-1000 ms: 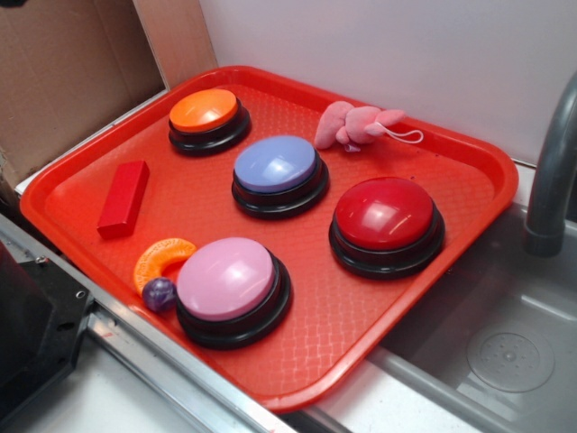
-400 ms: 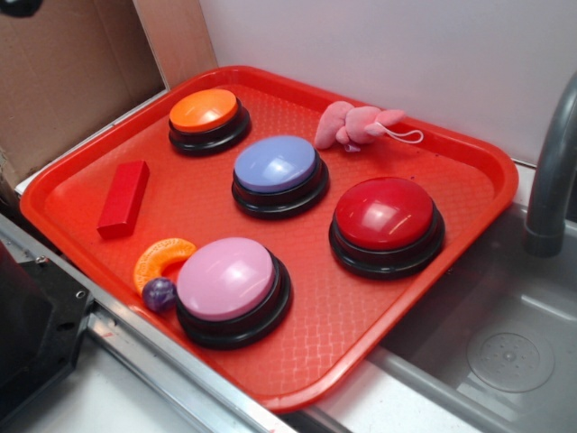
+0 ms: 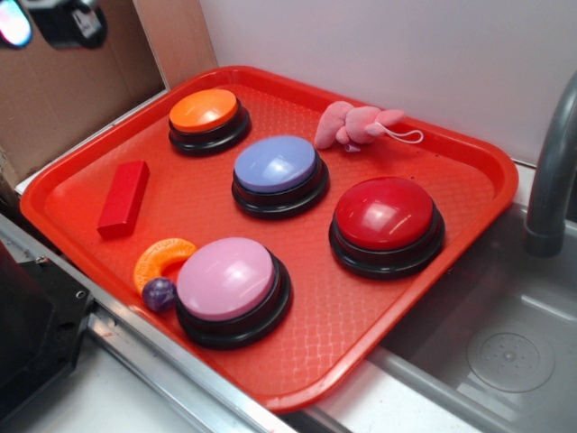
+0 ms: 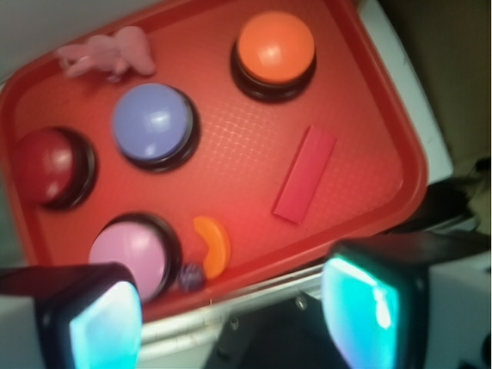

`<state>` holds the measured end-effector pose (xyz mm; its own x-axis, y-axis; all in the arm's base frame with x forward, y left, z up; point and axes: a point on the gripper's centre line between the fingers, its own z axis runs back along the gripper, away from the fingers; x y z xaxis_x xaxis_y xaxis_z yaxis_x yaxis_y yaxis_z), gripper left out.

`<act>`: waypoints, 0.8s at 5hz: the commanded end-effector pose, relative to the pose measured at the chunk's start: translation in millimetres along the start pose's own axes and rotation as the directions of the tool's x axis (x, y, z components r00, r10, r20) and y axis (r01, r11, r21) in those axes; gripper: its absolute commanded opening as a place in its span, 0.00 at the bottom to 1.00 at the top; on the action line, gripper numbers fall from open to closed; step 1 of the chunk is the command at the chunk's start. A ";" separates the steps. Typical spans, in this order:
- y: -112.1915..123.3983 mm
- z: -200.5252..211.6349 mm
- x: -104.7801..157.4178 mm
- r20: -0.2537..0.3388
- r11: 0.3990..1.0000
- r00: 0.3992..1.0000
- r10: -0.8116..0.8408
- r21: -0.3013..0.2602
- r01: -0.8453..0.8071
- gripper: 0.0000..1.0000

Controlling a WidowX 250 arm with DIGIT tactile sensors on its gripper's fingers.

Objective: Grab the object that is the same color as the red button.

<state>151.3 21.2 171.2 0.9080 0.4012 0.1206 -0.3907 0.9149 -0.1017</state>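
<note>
Nearest the exterior camera, a glossy pink button [image 3: 227, 278] on a black round base sat at the tray's [image 3: 315, 334] 6 o'clock edge. A small purple ball [image 3: 159, 293] touched its base, and a curved orange piece [image 3: 162, 260] lay just beside that. The tray was red plastic with a fine woven-looking texture and a raised, rounded rim. At 9 o'clock lay the block [image 3: 123, 198], a smooth, plain red bar, flat on the tray and clear of everything. At 3 o'clock stood the red button [image 3: 386, 215], a shiny dark-red dome. A lilac button [image 3: 276, 166] sat near the middle, an orange button [image 3: 206, 112] at 11 o'clock and a soft pink toy [image 3: 353, 124] at 1 o'clock. No writing could be read. The gripper [image 4: 231, 311] hung high, its jaws spread wide and holding nothing.
</note>
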 end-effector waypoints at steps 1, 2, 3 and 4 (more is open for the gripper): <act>33.8 -60.4 28.2 0.083 0.968 0.968 0.235 0.073 -0.242 1.00; 50.6 -103.5 38.1 0.112 0.933 0.935 0.335 0.096 -0.346 1.00; 59.0 -131.0 42.0 0.143 0.903 0.904 0.403 0.102 -0.418 1.00; 69.9 -154.9 43.9 0.147 0.879 0.883 0.445 0.114 -0.462 1.00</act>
<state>188.7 87.9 10.4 0.6254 0.7594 0.1797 -0.7701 0.6378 -0.0149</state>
